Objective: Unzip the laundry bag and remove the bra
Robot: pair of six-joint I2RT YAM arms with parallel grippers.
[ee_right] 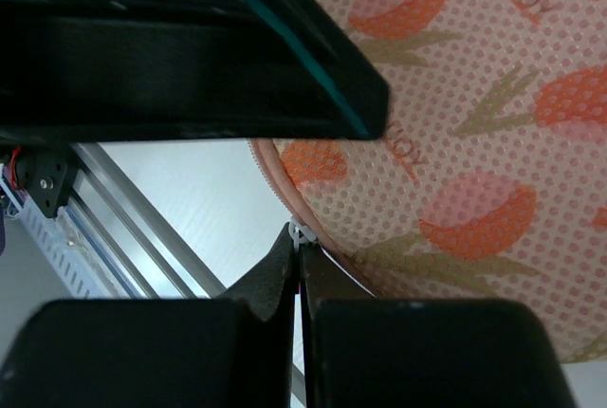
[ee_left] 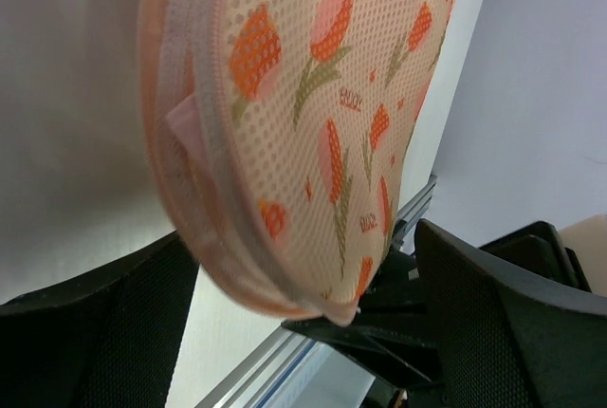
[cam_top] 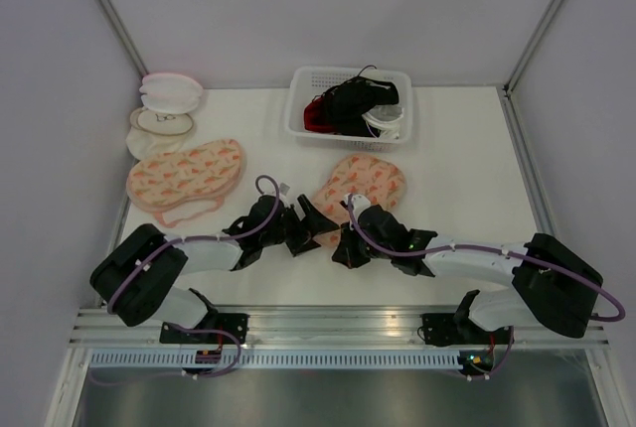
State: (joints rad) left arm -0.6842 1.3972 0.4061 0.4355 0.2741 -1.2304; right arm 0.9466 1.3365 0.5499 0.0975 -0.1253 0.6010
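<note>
Top view: the spare bag lies at 9 o'clock of the table, the basket at 12, and the bag in the middle, with both grippers at its 7 o'clock end. Only the left wrist view shows the left gripper with its fingers wide apart, the bag's zipped rim between them. Only the right wrist view shows the right gripper pressed together on the small zip pull at the bag's edge
</note>
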